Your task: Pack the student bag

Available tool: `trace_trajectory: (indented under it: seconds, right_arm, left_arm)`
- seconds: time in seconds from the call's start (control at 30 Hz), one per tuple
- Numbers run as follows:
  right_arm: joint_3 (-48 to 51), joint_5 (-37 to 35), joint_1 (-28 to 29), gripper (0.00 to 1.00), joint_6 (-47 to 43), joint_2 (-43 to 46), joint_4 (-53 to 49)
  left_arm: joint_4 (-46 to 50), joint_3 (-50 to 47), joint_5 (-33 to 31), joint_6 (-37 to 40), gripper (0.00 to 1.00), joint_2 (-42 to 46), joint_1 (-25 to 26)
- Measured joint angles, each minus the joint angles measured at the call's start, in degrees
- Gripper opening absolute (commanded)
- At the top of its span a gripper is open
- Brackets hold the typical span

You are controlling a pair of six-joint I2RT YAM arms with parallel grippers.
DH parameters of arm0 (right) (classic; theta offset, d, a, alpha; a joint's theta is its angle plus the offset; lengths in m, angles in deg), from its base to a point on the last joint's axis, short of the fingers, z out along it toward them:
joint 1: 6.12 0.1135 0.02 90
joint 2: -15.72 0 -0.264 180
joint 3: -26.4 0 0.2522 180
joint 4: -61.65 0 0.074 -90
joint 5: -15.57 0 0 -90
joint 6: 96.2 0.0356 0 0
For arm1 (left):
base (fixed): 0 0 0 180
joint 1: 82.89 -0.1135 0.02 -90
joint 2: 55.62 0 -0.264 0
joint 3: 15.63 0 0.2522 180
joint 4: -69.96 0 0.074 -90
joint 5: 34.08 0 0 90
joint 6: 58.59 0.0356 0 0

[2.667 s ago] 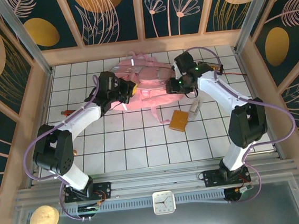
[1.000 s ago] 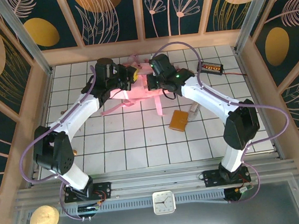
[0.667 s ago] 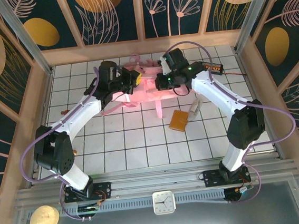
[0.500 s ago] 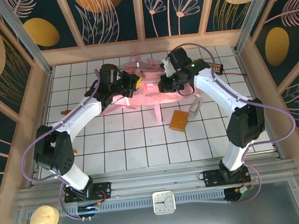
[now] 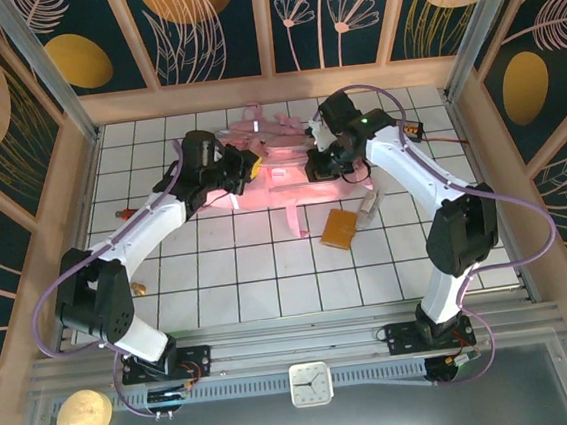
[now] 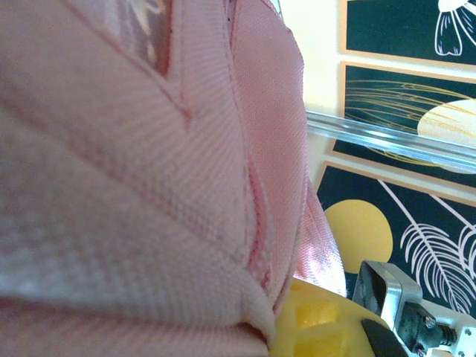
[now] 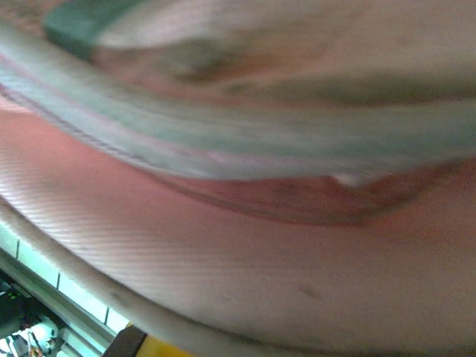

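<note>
Evidently the student bag [image 5: 277, 163] sits on the desk [image 5: 230, 278], pinched from both sides: left jaws closed on fabric at the bag's left flank, right jaws closed on its right flank (probably to steady and spread it), a brown notebook [image 5: 337, 229] waiting near its right corner.

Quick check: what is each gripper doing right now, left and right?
left gripper: closed, pinching the fabric of the student bag.
right gripper: closed, gripping the student bag on its other side.
</note>
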Motion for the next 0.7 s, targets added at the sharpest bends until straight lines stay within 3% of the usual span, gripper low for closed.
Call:
trace_trajectory:
  seconds: [0.33,0.7]
  right_arm:
    - [3.1,1.5,-2.4,0.0,-3.1,0.3,1.1]
    - [9.8,4.7,-3.8,0.0,-3.5,3.8,4.1]
  left_arm:
    - [2.9,-2.8,1.9,4.9,0.0,1.7,-1.5]
    - [6.4,-5.0,4.5,15.9,0.0,3.6,-4.9]
